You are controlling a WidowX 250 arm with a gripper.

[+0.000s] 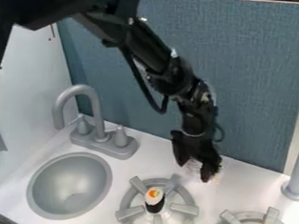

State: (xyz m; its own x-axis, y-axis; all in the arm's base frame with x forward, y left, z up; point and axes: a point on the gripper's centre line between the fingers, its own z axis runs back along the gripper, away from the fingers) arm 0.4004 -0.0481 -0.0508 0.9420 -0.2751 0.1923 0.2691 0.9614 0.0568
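Toy [155, 199], white-and-black, orange-topped, on the burner [127, 213].
Black pincer [197, 172] hangs behind it, nearer the counter's back edge [152, 138], farther from the sink [67, 178]; whether apart, together or clamped, cannot tell.

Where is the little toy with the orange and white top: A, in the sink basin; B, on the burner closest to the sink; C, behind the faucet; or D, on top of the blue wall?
B: the toy shows at the middle of the gray burner beside the sink.
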